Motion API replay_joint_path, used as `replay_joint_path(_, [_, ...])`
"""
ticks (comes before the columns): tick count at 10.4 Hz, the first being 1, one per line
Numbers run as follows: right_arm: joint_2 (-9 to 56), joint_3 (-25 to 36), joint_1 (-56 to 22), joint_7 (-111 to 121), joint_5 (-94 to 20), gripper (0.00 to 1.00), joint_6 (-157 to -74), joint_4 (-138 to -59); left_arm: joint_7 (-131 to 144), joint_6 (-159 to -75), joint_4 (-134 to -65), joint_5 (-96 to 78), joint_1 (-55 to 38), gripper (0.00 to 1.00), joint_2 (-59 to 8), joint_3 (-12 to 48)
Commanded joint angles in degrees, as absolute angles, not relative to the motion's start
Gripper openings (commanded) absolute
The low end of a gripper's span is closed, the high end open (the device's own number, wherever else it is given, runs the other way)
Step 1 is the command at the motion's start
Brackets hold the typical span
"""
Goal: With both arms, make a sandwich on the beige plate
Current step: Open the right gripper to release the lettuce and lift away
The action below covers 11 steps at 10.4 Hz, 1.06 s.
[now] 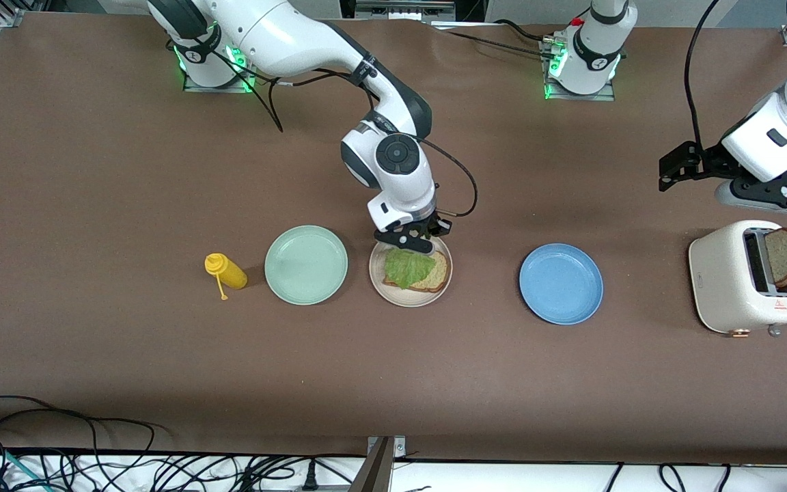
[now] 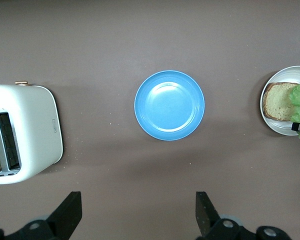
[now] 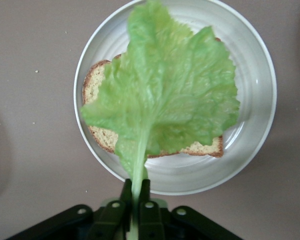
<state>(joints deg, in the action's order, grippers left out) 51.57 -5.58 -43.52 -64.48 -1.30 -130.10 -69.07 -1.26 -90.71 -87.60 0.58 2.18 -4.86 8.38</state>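
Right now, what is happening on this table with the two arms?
A sandwich is being put together on the beige plate. The right gripper is shut on the stem of a lettuce leaf and lays it over one bread slice on that plate. The left gripper is open, above the table between the blue plate and the toaster. A second bread slice stands in the toaster. The top slice is not yet on.

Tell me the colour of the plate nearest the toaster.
Blue plate, seen best in the left wrist view, beside the white toaster.
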Motion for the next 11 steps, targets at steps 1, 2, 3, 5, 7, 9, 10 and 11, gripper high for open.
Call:
replay_joint_path(1, [51.69, -4.75, -43.95, -65.48, -0.44, 1.00, -126.24, -66.71, 0.00, -90.70, -87.54, 1.76, 1.76, 1.00, -3.96, 8.26])
replay_joint_path(2, [50.37, -4.49, -43.77, -65.48, -0.70, 1.00, -123.43, -66.71, -0.52, -90.70, -87.02, 1.67, 2.19, 1.00, -3.96, 8.17])
replay_joint_path(3, [48.80, -4.40, -43.51, -65.39, -0.44, 1.00, -120.61, -66.80, -0.61, -90.70, -87.01, 1.84, 2.28, 1.00, -3.87, 8.26])
replay_joint_path(5, [45.28, -2.39, -42.72, -64.69, -0.44, 1.00, -112.46, -66.80, -0.53, -90.70, -86.92, 1.76, 2.28, 1.00, -3.34, 8.44])
replay_joint_path(7, [40.01, 0.70, -40.18, -59.10, -1.14, 1.00, -101.65, -67.06, -0.70, -90.70, -86.66, -1.56, 2.46, 1.00, -3.34, 8.18])
replay_joint_path(9, [36.40, 1.67, -36.93, -53.90, -1.14, 1.00, -96.70, -67.76, -0.70, -90.70, -86.49, -1.93, 2.55, 1.00, -3.34, 7.91])
replay_joint_path(10, [34.30, 1.84, -35.96, -52.83, -1.06, 1.00, -96.42, -69.50, -0.70, -90.70, -86.40, -1.85, 2.72, 1.00, -3.34, 8.00])
replay_joint_path(11, [31.75, 2.45, -35.16, -50.82, -1.14, 1.00, -96.42, -72.74, -0.70, -90.70, -86.40, -1.85, 2.72, 1.00, -3.34, 8.09])
